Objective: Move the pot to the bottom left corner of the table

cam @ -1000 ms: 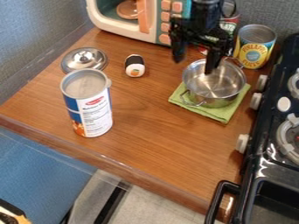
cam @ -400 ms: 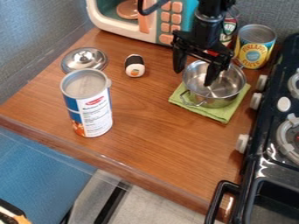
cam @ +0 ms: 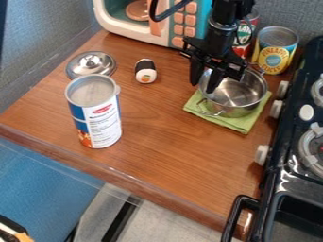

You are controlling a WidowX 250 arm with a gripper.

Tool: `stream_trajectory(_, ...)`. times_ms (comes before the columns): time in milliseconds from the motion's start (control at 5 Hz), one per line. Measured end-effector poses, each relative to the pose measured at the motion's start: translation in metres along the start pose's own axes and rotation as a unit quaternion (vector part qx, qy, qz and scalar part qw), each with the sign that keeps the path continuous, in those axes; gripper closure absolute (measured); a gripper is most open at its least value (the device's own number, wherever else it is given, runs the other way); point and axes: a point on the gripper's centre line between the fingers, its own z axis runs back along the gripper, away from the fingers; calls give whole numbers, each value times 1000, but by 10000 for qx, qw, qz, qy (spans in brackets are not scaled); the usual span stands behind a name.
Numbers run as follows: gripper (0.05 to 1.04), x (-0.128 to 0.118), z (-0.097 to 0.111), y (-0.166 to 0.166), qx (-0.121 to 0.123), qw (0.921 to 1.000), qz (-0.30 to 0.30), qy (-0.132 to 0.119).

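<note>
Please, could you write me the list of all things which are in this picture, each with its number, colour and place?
Pot: one, silver, on the cloth
Cloth: one, green, on the table
Table: one, brown wood, centre
Lid: one, silver, table's upper left
Canister: one, blue and white, table's left side
Small roll-shaped toy: one, black and white, right of the lid
Toy microwave: one, cream and teal, top
Cans: two, one yellow and blue, one mostly red, behind the pot
Stove: one, black, right edge
Wall: grey, behind
Unclear object: one, multicoloured, bottom left corner
Arm: one, black, from top edge
Pincer: one, black, at the pot's left rim
</note>
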Motion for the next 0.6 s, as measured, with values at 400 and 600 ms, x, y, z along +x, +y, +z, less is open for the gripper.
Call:
stream_trajectory(400,984,-2,-2,-2,-29,10000,-33,25)
stream_trajectory(600,987,-4,1,-8,-250,9996,-73,99)
